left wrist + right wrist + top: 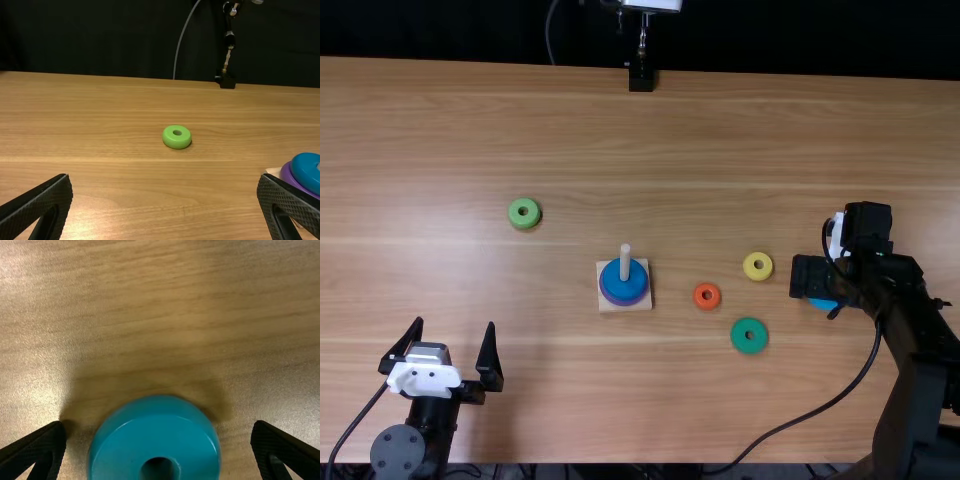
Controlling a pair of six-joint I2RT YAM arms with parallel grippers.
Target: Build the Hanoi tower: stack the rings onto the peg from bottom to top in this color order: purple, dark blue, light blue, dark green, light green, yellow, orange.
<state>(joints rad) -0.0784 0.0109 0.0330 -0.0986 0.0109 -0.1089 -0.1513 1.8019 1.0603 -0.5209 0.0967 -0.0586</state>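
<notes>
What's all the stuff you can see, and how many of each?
bottom ring: 1, purple, around peg
upper ring: 1, dark blue, around peg
peg: 1, pale, on base
base: 1, light wood, mid-table
loose rings: 5, on table: light green, left; orange, right of base; yellow, beyond orange; dark green, nearer; light blue, between right gripper's fingers
table: 1, light brown, underneath
arms: 2, black, left and right
left gripper: 1, black, near left
right gripper: 1, black, far right
</notes>
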